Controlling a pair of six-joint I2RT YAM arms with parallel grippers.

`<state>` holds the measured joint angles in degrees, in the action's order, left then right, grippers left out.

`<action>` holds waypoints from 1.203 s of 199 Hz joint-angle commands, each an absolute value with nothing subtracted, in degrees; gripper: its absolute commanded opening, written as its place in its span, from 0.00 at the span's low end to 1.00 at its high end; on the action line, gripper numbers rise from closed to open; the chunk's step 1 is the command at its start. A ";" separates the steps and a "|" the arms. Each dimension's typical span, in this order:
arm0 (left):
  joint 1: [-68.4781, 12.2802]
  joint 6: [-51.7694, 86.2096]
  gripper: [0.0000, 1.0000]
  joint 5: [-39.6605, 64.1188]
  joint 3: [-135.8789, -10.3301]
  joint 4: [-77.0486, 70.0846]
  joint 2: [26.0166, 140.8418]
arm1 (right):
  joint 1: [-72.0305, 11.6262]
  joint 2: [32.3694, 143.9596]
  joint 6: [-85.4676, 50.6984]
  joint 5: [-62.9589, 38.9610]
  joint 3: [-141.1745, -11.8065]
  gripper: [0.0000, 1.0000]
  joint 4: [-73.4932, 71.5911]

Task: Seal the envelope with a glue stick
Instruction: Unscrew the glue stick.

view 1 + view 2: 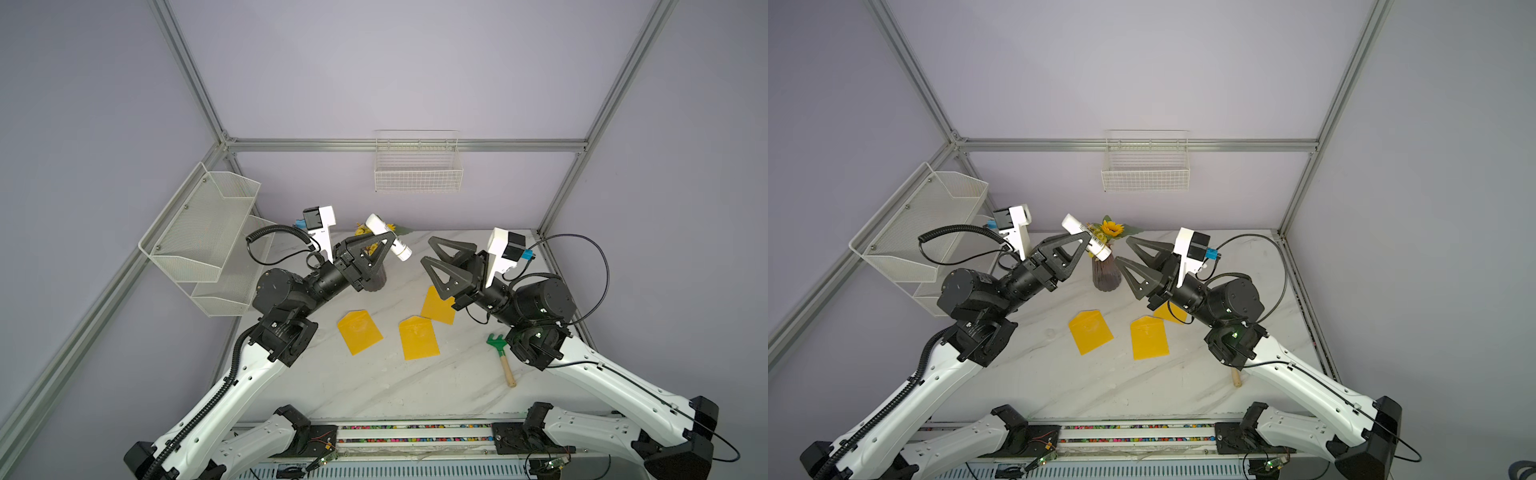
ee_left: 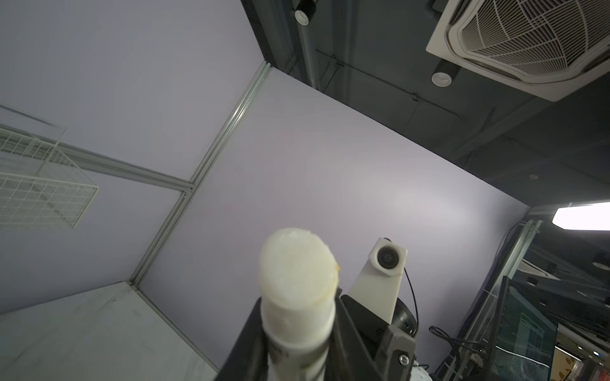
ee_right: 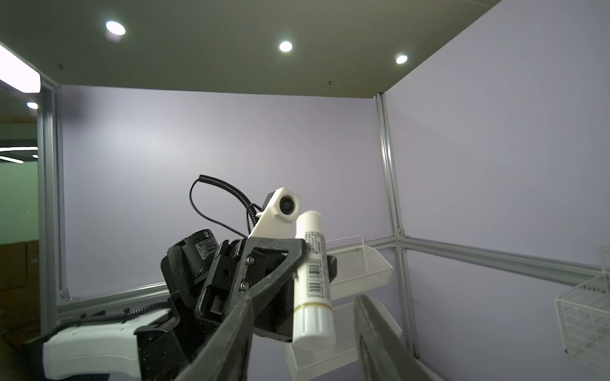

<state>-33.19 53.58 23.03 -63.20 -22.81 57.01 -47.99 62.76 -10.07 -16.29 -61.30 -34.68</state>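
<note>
Glue stick [image 1: 377,225] sits mid-frame in both top views, clamped tilted in the left gripper [image 1: 386,245], above 3 envelopes [image 1: 419,337]. The right gripper [image 1: 427,250] gapes beside it.

Left wrist: the stick fills lower centre.

Right wrist: the jaws straddle its lower end, seemingly the cap, without touching. I'd close squarely there and pull along the axis.

Soft, even light fills the booth, and the table [image 1: 374,386] shows barely a shadow. Three ceiling spots [image 3: 285,46] flare white in the right wrist view. In the left wrist view a lamp panel [image 2: 581,216] blows out, the glue stick [image 2: 297,273] looms blurred, and the wall [image 2: 363,181] bows along its top edge.
</note>
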 commanded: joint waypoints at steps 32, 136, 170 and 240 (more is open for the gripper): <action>-33.31 65.47 0.03 15.51 -60.91 -27.58 56.54 | -47.90 68.92 15.57 -18.19 -64.89 0.45 -33.83; -33.31 67.66 0.03 15.98 -61.37 -28.54 56.78 | -47.96 72.42 16.48 -15.72 -66.22 0.34 -31.35; -33.31 67.72 0.03 16.30 -61.35 -28.83 57.04 | -47.98 72.58 15.70 -14.96 -66.18 0.32 -31.87; -33.29 64.91 0.01 20.12 -62.03 -34.18 58.76 | -47.91 71.33 3.60 -12.35 -66.50 0.14 -30.25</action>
<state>-33.12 66.87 16.08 -59.99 -26.92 58.28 -47.99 72.20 13.89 -14.50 -65.73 -32.32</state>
